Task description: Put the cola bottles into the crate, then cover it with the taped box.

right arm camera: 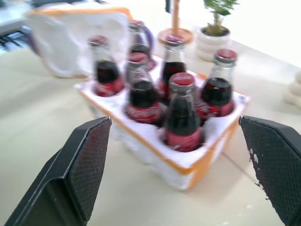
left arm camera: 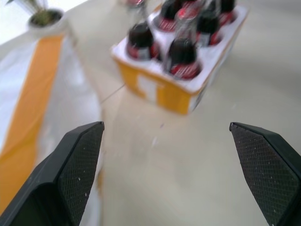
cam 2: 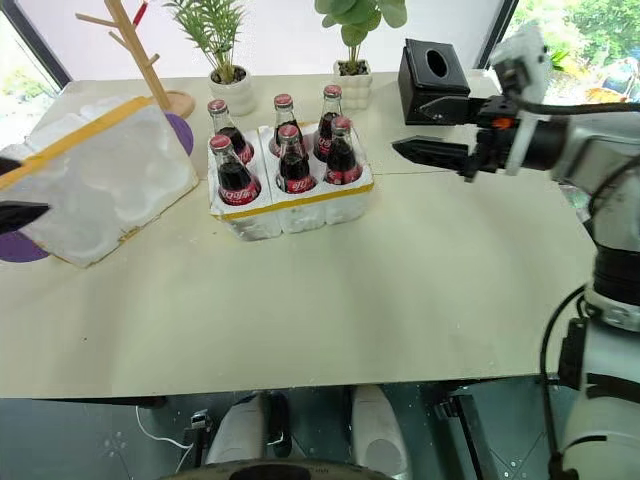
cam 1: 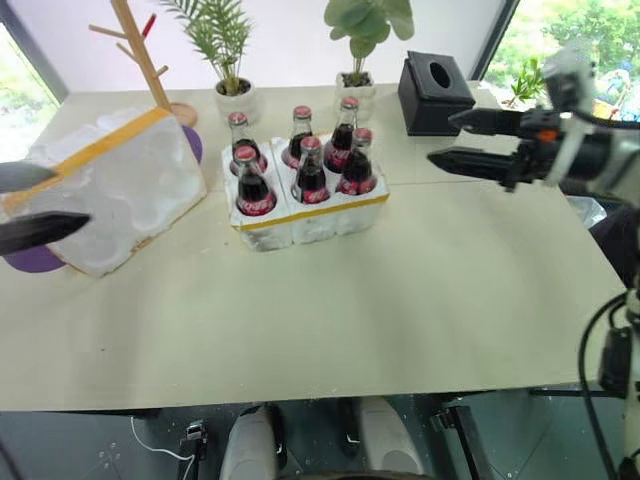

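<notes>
Six cola bottles (cam 1: 311, 170) stand upright in the crate (cam 1: 320, 215), a low white foam block with a yellow tape band round its side; each bottle has dark cola, a red cap and a red label. The crate sits on the counter (cam 1: 400, 300) between the two tools, ahead of the fingers of each in the wrist views. The right tool (cam 1: 447, 140) hangs above the counter beside the crate, fingers spread wide and holding nothing, with a black tissue box (cam 1: 433, 92) just beyond it. The left tool (cam 1: 35, 203) is cut off at the frame edge, fingers also wide apart and empty, right beside the taped box (cam 1: 110, 190). That box is tilted on the counter, hollow side facing me, a yellow band along its upper edge; its far end is cut off, and a purple thing (cam 1: 35, 260) under it is mostly hidden.
</notes>
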Robot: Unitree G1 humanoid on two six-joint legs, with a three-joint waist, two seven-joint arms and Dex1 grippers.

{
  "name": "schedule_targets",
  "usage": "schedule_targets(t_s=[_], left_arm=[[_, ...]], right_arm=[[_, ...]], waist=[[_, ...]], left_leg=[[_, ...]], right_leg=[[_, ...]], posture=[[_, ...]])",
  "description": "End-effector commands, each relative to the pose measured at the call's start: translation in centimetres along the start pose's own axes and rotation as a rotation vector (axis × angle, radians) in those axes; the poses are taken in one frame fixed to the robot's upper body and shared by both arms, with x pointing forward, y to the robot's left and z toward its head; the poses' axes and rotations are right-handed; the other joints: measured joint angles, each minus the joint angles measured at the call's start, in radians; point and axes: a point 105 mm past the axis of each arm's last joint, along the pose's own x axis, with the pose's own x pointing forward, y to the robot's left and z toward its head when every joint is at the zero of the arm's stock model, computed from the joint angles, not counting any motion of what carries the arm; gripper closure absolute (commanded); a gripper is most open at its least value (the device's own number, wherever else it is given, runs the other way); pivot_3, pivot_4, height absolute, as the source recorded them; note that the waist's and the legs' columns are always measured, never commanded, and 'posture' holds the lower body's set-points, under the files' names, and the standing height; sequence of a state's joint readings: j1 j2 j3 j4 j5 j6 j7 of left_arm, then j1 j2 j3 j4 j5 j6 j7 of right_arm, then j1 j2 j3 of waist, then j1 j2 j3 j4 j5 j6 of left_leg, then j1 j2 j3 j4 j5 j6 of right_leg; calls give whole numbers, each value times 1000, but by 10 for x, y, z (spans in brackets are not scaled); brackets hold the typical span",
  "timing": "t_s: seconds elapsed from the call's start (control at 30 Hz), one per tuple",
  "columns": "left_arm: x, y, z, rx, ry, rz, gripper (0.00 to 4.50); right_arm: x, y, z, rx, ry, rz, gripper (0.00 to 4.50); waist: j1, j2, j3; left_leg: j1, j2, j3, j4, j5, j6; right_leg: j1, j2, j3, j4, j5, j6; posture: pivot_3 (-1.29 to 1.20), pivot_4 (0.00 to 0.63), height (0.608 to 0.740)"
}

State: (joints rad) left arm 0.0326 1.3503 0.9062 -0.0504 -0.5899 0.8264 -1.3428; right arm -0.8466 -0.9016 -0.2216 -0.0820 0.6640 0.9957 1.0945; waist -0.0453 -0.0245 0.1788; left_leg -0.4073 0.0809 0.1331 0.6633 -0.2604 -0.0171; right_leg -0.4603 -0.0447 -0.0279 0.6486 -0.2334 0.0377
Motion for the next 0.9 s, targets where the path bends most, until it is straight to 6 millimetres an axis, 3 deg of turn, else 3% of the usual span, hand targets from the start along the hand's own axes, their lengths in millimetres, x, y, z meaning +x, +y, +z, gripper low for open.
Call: schedule_targets(t_s=[0.03, 0.17, 0.33, 0.6, 0.8, 0.9], left_arm=[[-34, 39, -30, 62, 173, 130, 0], [-41, 70, -62, 98, 323, 198, 0], [-16, 92, -81, 85, 361, 209, 0], [35, 107, -88, 67, 426, 184, 0], [54, 106, -95, 67, 479, 161, 0], [58, 104, -99, 66, 497, 144, 903]], right_arm=[[-8, 42, 34, -76, -105, 206, 49], [-4, 58, 39, -88, -128, 297, 49], [4, 53, 39, -91, -131, 267, 49], [-1, 52, 42, -109, -117, 234, 49], [-8, 53, 44, -120, -116, 196, 49], [-9, 53, 41, -124, -114, 171, 0]], waist=[[1, 1, 0], [5, 0, 0], [26, -3, -1], [35, -5, -2], [28, -5, -2], [29, -5, -2]], left_leg=[[0, 0, 0, 0, 0, 0], [-1, 2, 1, -1, 0, 0], [-5, 0, 4, -1, 0, 0], [-9, 1, 4, 3, 0, 0], [-10, 1, 3, 4, 0, 1], [-10, 2, 2, 4, 0, 1]], right_leg=[[-1, 0, 0, 1, 0, -1], [-2, -1, 0, 1, -2, -5], [-5, -3, 0, 0, -2, -4], [-6, -1, -1, 2, 1, 0], [-7, 0, -1, 2, 1, 1], [-8, 0, -2, 4, 1, 1]], posture=[[0, 150, 740], [0, 150, 740], [0, 150, 740], [0, 150, 740], [0, 150, 740], [0, 150, 740]])
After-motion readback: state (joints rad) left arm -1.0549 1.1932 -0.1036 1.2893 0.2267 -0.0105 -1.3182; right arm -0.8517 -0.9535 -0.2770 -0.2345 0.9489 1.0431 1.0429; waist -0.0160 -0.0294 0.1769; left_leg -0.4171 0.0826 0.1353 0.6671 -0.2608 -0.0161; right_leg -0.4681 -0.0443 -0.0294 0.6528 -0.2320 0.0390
